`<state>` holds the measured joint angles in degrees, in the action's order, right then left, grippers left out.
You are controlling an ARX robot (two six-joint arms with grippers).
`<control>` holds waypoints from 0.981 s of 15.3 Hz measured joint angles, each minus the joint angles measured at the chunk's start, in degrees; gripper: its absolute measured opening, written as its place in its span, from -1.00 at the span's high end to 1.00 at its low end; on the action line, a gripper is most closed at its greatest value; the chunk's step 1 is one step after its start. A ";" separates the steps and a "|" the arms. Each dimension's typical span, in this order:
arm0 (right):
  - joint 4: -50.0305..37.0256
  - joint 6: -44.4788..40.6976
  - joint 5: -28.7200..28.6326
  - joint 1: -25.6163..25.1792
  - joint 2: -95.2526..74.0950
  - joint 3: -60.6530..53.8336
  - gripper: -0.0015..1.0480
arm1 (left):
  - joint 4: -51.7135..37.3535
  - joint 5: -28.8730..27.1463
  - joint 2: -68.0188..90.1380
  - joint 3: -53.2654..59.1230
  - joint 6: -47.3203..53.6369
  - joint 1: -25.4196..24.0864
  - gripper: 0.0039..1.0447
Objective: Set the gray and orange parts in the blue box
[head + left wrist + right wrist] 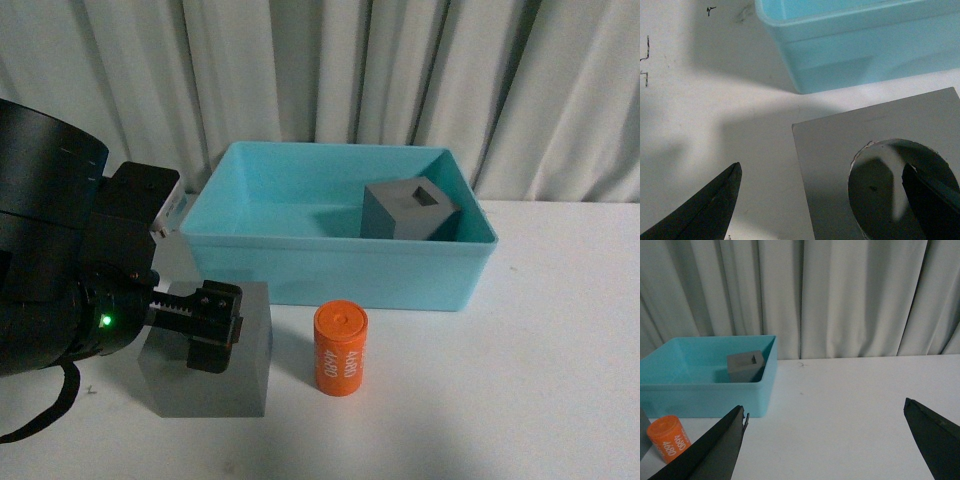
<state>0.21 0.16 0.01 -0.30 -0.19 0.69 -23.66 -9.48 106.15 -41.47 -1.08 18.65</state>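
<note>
A gray cube with a round hole (215, 385) stands on the white table in front of the blue box (340, 272). My left gripper (215, 325) hovers open over this cube (830, 150); one fingertip (925, 195) is above the hole, the other (720, 200) is off the cube's side over the table. An orange cylinder (341, 349) with white lettering stands upright right of the cube. A second gray cube with a square hole (410, 210) sits inside the box at its right end. My right gripper (825, 406) is open over bare table, well right of the box (705, 395) and the cylinder (669, 437).
A pale curtain (400, 70) hangs behind the table. The box's near corner (800, 85) lies just beyond the round-hole cube. Bare white tabletop (560, 340) stretches right of the box and the cylinder.
</note>
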 joint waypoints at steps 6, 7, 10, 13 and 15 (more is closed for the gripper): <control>0.00 0.00 0.00 0.00 0.00 0.00 -0.87 | 0.44 0.07 -0.15 0.79 -0.26 0.20 0.23; -0.02 0.00 0.00 -0.02 0.00 0.00 -0.87 | 0.52 0.02 -0.52 1.25 -0.37 0.42 0.43; 0.00 0.00 0.00 -0.02 0.00 0.00 -0.87 | 2.91 1.11 -3.56 2.64 -1.73 0.09 0.62; 0.00 0.00 0.00 -0.02 0.00 0.00 -0.87 | 12.04 2.75 -9.88 3.02 -3.08 -1.97 0.65; 0.00 0.00 0.00 -0.02 0.00 0.00 -0.87 | 18.82 5.01 -16.96 0.70 -4.48 -3.54 0.65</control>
<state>0.21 0.16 0.01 -0.32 -0.19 0.69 -4.84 -4.47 89.19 -40.77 -5.56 15.11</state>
